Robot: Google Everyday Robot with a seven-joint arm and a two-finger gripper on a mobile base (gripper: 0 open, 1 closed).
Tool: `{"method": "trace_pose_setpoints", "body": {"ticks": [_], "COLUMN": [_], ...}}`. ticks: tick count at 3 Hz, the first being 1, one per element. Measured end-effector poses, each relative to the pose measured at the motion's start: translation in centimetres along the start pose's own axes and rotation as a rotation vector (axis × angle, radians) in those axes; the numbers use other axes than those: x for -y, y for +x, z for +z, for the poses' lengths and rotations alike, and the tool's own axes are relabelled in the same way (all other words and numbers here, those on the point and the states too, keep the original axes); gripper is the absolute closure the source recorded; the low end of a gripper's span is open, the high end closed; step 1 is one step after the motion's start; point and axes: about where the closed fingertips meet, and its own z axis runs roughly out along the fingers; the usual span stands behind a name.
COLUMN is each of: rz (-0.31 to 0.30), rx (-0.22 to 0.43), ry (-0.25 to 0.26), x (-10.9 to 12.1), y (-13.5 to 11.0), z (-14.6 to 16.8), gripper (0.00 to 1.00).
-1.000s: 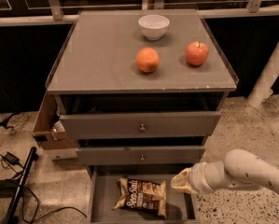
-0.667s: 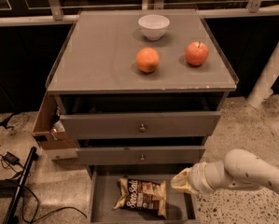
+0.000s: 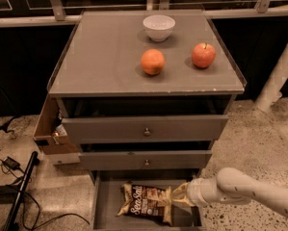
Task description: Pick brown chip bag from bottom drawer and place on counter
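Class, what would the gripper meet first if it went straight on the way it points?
Probably the brown chip bag in the bottom drawer; the gripper points left at its right end.

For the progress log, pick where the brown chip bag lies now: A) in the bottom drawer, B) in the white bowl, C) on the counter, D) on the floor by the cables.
A: the brown chip bag lies on the floor of the open bottom drawer, with the gripper at the bag's right-hand end.
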Motion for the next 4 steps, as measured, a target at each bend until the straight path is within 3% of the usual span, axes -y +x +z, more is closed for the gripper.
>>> {"method": "trace_pose_setpoints", "body": {"ticks": [1,2,3,4], "rz": [-0.014,0.015,0.013,-0.014], "rx": [0.040,0.103,0.103,0.088], "ry": [-0.014,-0.014,-0.013,0.005], "x": [1.3,1.3,1.4,1.2], "y": [2.6,6.0,6.0,6.5], "z": [6.5,12.7,12.7,13.8], "gripper": [1.00,1.00,1.00,0.81]}}
